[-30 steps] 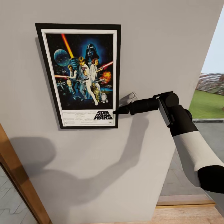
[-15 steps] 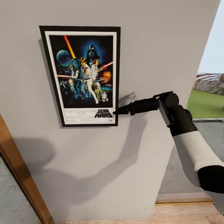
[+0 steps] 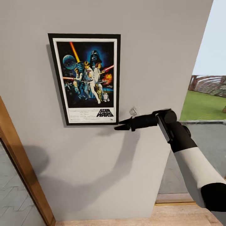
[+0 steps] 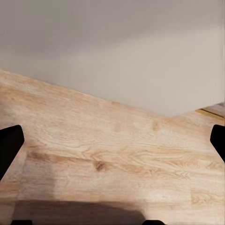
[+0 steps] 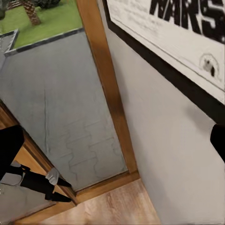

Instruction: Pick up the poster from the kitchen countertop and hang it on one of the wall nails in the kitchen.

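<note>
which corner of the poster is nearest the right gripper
The bottom right corner of the poster. The right gripper sits just below and beside it, clear of the frame, jaws open; the other three corners lie farther off.

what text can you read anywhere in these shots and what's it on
"STAR WARS": title logo at the lower right of the poster, in the white strip under the artwork, head view.
"WARS": the same logo, cropped at the picture's edge, right wrist view.
Fine credit lines left of the logo: too small to read.
Small round mark near the poster's corner, right wrist view: too blurred to read.
</note>
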Robot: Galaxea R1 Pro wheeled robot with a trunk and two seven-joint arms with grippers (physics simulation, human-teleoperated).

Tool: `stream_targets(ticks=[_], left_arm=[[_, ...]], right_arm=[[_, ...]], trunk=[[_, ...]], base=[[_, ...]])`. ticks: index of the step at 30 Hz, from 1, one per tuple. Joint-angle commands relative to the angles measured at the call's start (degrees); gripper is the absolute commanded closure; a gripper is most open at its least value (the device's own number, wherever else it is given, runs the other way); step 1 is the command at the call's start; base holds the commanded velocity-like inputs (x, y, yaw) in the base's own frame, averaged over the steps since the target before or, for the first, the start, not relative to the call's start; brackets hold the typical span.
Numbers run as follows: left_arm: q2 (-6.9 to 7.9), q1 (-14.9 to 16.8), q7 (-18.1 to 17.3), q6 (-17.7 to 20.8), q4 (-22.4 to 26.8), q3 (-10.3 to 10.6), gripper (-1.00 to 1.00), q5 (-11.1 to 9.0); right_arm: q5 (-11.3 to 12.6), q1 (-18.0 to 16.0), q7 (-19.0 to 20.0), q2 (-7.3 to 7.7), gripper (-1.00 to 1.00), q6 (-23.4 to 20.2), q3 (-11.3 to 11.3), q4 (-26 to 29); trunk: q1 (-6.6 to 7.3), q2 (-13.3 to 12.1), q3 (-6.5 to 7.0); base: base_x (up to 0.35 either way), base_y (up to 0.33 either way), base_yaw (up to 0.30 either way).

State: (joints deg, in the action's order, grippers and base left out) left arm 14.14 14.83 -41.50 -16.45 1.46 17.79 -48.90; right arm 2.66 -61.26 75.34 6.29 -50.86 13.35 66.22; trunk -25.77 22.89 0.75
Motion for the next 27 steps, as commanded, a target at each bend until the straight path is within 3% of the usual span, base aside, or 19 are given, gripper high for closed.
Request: stream_targets(ticks=[1, 5, 11, 16, 17, 22, 27], left_arm=[[0.02, 0.02, -0.08, -0.36, -0.06, 0.49, -1.0, -0.32], [0.07, 0.02, -0.04, -0.35, -0.06, 0.49, -1.0, -0.32], [0.1, 0.02, 0.01, -0.29, -0.04, 0.49, -1.0, -0.32], [0.1, 0.02, 0.11, -0.26, -0.01, 0.49, -1.0, -0.32], [0.1, 0.02, 0.45, -0.26, 0.01, 0.49, -1.0, -0.32], [0.03, 0.02, 2.15, -0.25, 0.02, 0.51, -1.0, -0.32], [-0.05, 0.02, 4.86, -0.31, 0.06, 0.62, -1.0, -0.26]], right_arm=[[0.31, 0.9, -0.02, 0.14, -1.0, 0.07, 0.1, 0.09], [0.38, 5.83, 0.04, 0.54, -1.0, 1.92, -0.08, 0.41], [0.46, 13.06, 0.27, 1.41, -1.0, 8.57, -4.13, 0.7], [0.39, 17.77, 0.26, 1.9, -1.0, 10.35, -5.47, 0.56], [0.32, 20.96, 0.06, 2.4, -1.0, 11.61, -5.8, 0.34], [0.27, 26.8, -0.18, 2.84, -1.0, 16.57, -6.87, -1.92], [0.25, 32.17, -0.18, 3.0, -1.0, 24.86, -12.41, -10.24]], trunk=[[-0.01, 0.03, 0.07], [-0.01, 0.03, 0.45], [-0.01, 0.03, 1.03], [-0.01, 0.03, 1.5], [-0.01, 0.03, 1.6], [-0.01, 0.03, 2.08], [-0.01, 0.03, 2.55]], base=[[-0.047, 0.0, 0.0], [-0.024, 0.0, 0.0], [-0.006, 0.0, 0.0], [-0.001, 0.0, 0.0], [0.0, 0.0, 0.0], [0.0, 0.0, 0.0], [0.0, 0.0, 0.0]])
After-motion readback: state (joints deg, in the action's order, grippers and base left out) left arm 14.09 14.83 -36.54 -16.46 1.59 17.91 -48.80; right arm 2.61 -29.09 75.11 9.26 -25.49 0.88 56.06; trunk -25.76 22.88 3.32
